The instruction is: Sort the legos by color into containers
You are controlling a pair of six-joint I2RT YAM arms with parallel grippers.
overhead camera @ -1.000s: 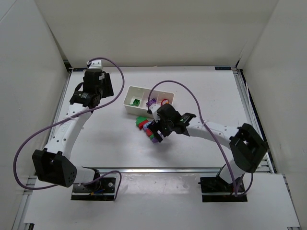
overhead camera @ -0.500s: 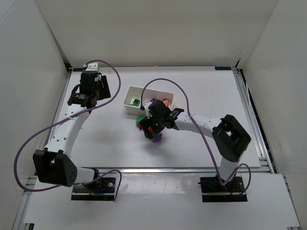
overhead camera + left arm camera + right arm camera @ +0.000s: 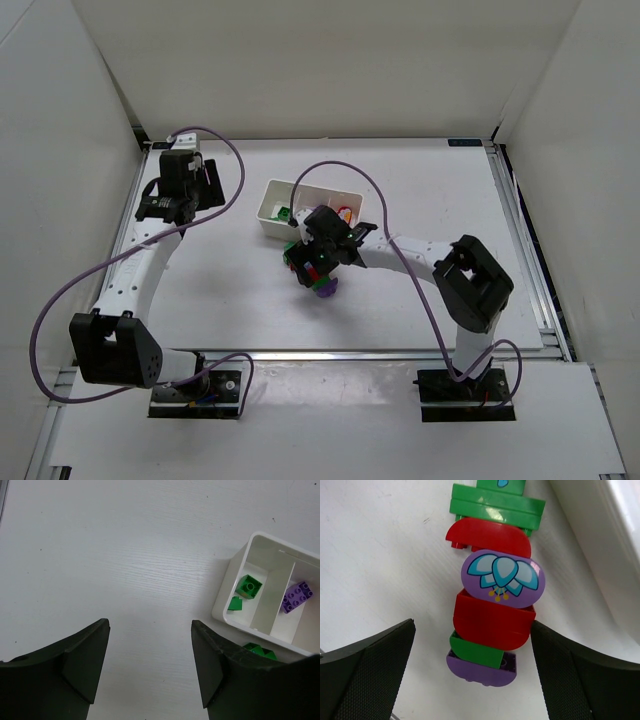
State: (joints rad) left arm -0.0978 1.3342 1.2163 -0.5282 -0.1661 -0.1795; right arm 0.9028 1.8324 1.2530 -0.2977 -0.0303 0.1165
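Several legos lie in a tight row just in front of the white tray (image 3: 272,200): green (image 3: 496,505), red (image 3: 487,536), a purple oval with a blue flower (image 3: 502,577), red (image 3: 492,622), green (image 3: 475,652) and purple (image 3: 480,672). My right gripper (image 3: 472,630) is open over this row (image 3: 318,280), its fingers either side of the lower red brick. The tray's left compartment holds two green bricks (image 3: 248,586), the middle one a purple brick (image 3: 297,596), the right one something red (image 3: 345,211). My left gripper (image 3: 150,665) is open and empty over bare table left of the tray (image 3: 222,602).
The tray's near wall (image 3: 590,535) runs close along the right side of the brick row. The row's green end lies just outside the tray's front edge. White walls enclose the table on three sides. Purple cables loop above both arms.
My right gripper has moved left and back, and now stands over the brick row beside the tray. My left gripper has moved only slightly, staying left of the tray.
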